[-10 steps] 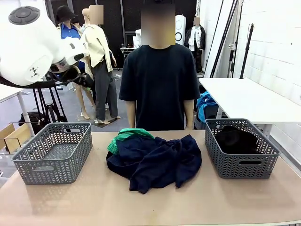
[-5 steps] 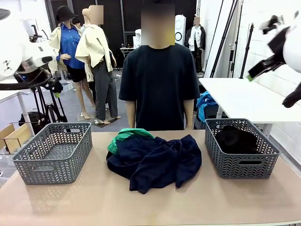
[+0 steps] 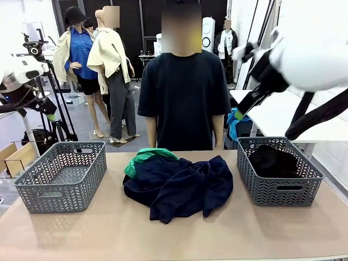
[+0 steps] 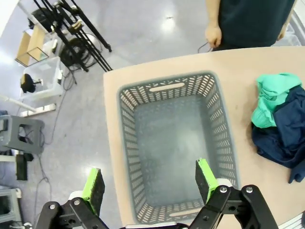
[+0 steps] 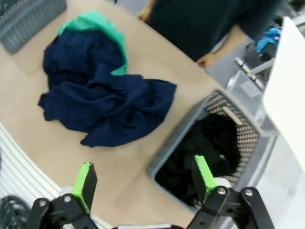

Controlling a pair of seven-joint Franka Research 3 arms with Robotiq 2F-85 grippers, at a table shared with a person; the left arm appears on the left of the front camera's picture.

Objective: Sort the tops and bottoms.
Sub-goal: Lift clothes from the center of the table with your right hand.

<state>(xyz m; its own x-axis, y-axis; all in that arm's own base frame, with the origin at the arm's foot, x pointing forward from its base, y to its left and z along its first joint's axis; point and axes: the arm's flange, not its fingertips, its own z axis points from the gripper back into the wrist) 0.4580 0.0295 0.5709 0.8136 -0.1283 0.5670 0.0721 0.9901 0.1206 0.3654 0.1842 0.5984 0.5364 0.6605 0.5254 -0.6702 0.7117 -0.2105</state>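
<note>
Now the navy garments (image 3: 182, 187) are seen crumpled in one pile at the middle of the table (image 3: 174, 239), with the green garment (image 3: 142, 157) tucked under the pile's far left edge and partly covered by it. Both grippers are held high, well apart from the cloth, and nothing is gripped by either. The left gripper (image 4: 150, 181) is held with its green-padded fingers (image 4: 94, 185) spread wide above the left basket (image 4: 125, 143), so the pile lies off to the right of those fingers, past the basket's right wall. The right gripper (image 5: 144, 180) is likewise spread wide, over the near right part of the table. In the right wrist view the pile is seen to the far left of its fingers (image 5: 203, 174), while the black garment (image 5: 209, 143) is bundled in the right basket (image 5: 248, 138), past the finger on the picture's right. Both baskets are grey lattice ones, set at the left and right ends of the pale tan tabletop, each well apart from the pile. At the far side a person (image 3: 185, 92) in a black T-shirt is stood close to the table edge, arms hanging down. Beyond the table a grey floor (image 4: 143, 43) is seen, with black tripod legs (image 4: 71, 28) left of the left basket and a white table (image 3: 283, 111) at the far right.
</note>
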